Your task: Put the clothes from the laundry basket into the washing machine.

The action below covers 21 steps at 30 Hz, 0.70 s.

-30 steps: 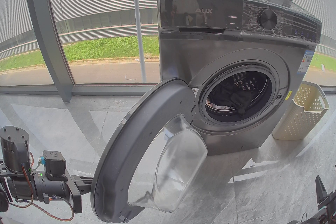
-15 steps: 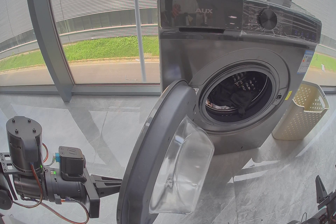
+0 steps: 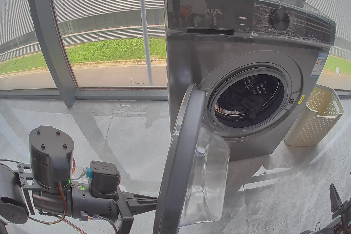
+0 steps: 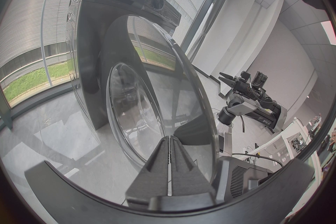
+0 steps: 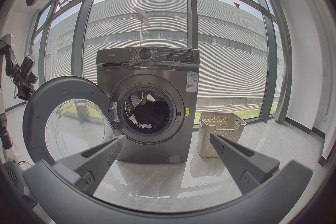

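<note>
We see the washing machine (image 3: 248, 63) with its drum (image 3: 256, 85) holding a heap of dark clothes (image 3: 243, 99), a paler piece showing at the heap's lower edge. The cream laundry basket (image 3: 318, 114) stands just beside the machine on its right; what lies in it we cannot tell. The machine's door (image 3: 182, 158), hinged at the left of the opening, stands about half swung. The left gripper (image 4: 169, 144) is in front of the machine at the door's outer face, its jaws pressed together on nothing. The right gripper (image 5: 166, 138) hangs well in front of the machine with its jaws spread wide, far from the clothes. The machine stands on a pale glossy stone floor (image 3: 109, 128), and behind it run tall windows (image 3: 102, 26) giving onto grass and a grey ribbed building.
</note>
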### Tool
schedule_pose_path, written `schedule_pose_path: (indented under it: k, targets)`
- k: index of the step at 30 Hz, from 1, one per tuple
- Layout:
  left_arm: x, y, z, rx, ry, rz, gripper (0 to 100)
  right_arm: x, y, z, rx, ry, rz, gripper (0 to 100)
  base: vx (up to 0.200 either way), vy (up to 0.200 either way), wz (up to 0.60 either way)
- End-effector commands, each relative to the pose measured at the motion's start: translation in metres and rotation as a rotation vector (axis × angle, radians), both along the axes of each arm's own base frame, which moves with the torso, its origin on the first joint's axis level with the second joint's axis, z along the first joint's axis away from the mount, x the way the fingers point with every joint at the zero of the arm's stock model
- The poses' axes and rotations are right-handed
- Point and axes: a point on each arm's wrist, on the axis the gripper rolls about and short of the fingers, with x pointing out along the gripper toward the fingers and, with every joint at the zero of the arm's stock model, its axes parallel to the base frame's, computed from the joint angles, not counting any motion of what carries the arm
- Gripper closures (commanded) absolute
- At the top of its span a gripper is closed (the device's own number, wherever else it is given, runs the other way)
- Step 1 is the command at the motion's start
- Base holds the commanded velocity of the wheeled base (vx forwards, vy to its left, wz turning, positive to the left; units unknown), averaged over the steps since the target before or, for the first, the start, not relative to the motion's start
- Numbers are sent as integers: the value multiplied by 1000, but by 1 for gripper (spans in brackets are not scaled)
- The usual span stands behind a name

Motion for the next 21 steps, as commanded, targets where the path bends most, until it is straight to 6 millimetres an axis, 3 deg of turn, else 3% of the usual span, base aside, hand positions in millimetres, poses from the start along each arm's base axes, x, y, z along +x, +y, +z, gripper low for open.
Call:
schedule_pose_path:
  k: [1,9,14,21]
  targets:
    - [11,-16,-5,8,9,-15,100,-1,0,0,0,-17,0,0,0,0,0]
    - [16,-80,-1,-76,35,-54,100,-1,0,0,1,-17,0,0,0,0,0]
    - [14,-111,2,-136,47,-50,100,-1,0,0,1,-17,0,0,0,0,0]
    - [10,-118,4,-174,28,-63,100,-1,0,0,1,-17,0,0,0,0,0]
